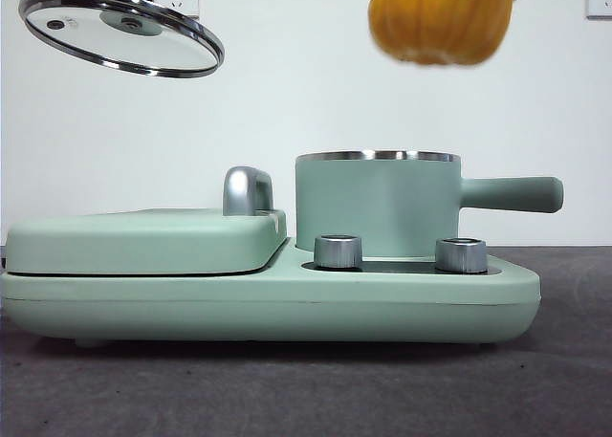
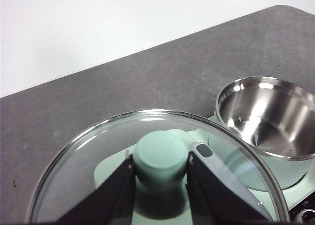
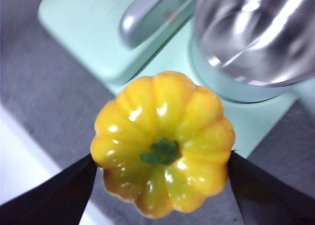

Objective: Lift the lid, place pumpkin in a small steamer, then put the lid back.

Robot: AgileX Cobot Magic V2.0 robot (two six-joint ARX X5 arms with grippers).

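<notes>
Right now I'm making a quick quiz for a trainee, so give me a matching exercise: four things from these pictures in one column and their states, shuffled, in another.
Things:
1. lid
2. pumpkin
3. small steamer
4. flat cover

States:
A. open-topped and empty, standing on the base unit
B. held in the air by its knob in the left tool
C. lying shut on the base, chrome handle up
D. held in the air above the pot in the right tool

Pairs: 1-B, 2-D, 3-A, 4-C
</notes>
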